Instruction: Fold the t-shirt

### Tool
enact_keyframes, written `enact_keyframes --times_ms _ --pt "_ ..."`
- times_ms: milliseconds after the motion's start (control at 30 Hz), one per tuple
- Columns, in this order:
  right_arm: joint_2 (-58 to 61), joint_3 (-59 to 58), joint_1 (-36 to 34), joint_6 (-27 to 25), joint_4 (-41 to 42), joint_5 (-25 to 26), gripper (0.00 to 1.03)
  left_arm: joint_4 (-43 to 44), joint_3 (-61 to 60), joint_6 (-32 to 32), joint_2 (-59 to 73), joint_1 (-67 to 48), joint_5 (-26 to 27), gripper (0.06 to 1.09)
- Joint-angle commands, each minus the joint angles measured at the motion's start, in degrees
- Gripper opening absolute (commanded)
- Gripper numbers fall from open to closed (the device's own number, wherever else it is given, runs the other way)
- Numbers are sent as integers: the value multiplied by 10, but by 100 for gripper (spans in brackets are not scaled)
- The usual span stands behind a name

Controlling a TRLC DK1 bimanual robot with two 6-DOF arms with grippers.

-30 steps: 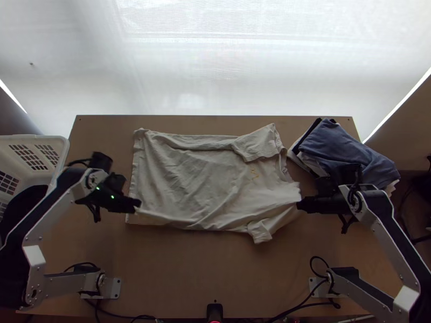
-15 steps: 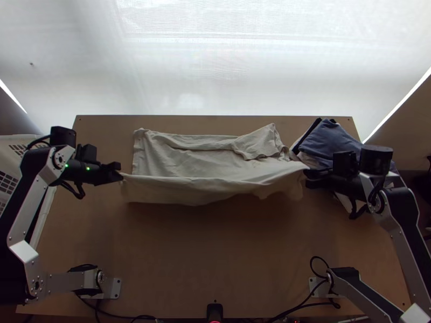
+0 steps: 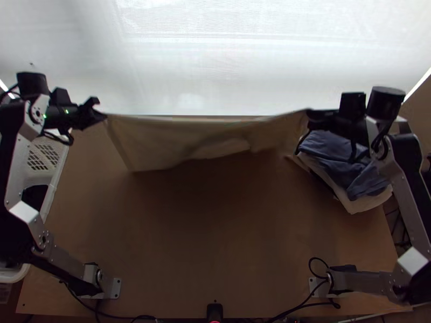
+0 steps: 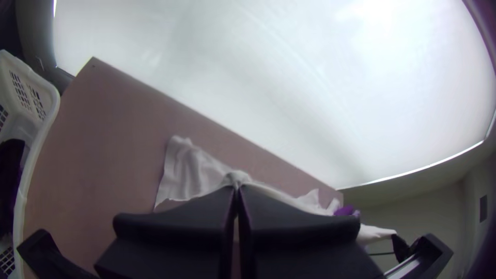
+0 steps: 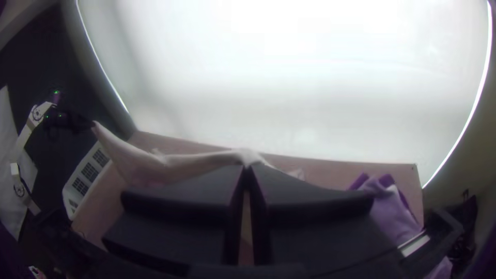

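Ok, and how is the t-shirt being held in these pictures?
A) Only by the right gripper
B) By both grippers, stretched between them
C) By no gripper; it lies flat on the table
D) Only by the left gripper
B: the t-shirt spans from the jaws of the left gripper to the jaws of the right gripper.

Screen: A broad white screen [image 3: 226, 54] glowed beyond the table's far edge on my remote feed.
Light: I saw thin, bright strips [image 5: 486, 67] at the screen's sides.
Table: The wooden tabletop [image 3: 204, 242] lay in brown shade in my top view.
Wall: Through the left wrist view, I made out a plain, dim wall [image 4: 434, 214] bearing a small dark rectangle [image 4: 483, 208].
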Motion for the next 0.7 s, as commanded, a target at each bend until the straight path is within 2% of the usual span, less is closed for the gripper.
enact_keyframes --times_ms 0,200,333,467,667 --pt "101 196 -5 22 13 14 3 51 241 -111 110 19 0 9" --pt "12 192 -5 73 62 26 3 128 202 -162 33 25 2 9" --pt "-73 171 -5 103 53 28 3 110 172 -187 -40 35 40 9" --pt "-150 181 1 103 -34 27 3 48 139 -183 -129 41 101 9" --pt "-246 197 3 63 -176 26 3 40 26 -182 -310 113 262 9"
